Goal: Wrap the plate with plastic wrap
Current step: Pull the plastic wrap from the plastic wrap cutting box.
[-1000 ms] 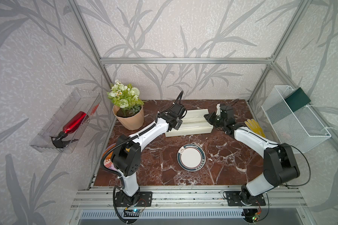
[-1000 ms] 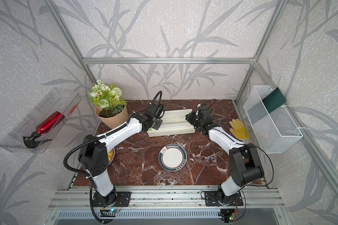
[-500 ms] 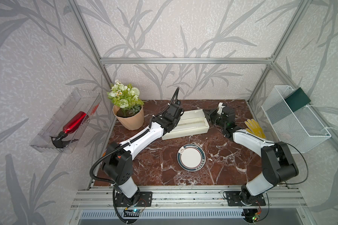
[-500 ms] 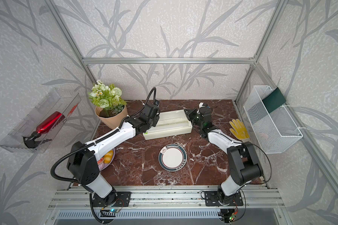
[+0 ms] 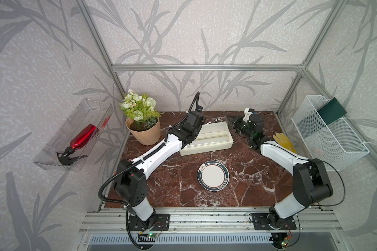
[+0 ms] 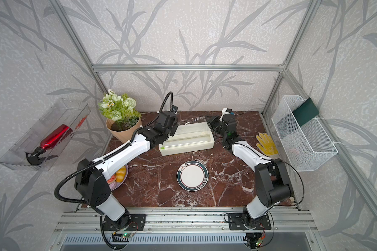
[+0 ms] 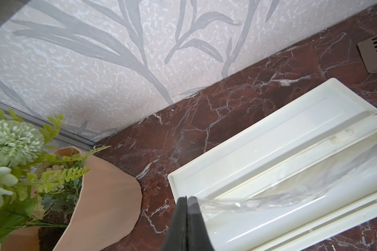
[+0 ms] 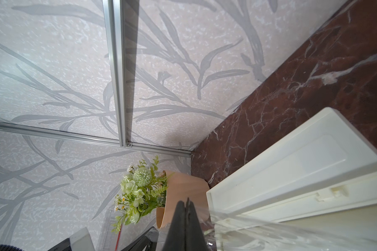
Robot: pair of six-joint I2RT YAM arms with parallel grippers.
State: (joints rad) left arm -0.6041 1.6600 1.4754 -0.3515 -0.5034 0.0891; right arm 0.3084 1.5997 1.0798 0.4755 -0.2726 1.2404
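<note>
Left wrist view: left claw [image 7: 186,198] fully closed, pinching corner of plastic wrap [image 7: 270,195]; film barely visible against open dispenser box [image 7: 270,134]. Right claw [image 8: 186,201] likewise closed on film edge; finger bases cut off. In both top views claw tips hard to make out. Plate [image 5: 213,178] uncovered on red-brown marble bench [image 5: 172,187], near box, apart from wrap. Leaf-patterned walls [image 5: 183,32], aluminium frame [image 5: 205,68].

A flower pot [image 5: 145,134] stands near the cream dispenser box [image 5: 213,143], and a yellow glove [image 5: 284,141] lies by the wire basket [image 5: 327,139].
</note>
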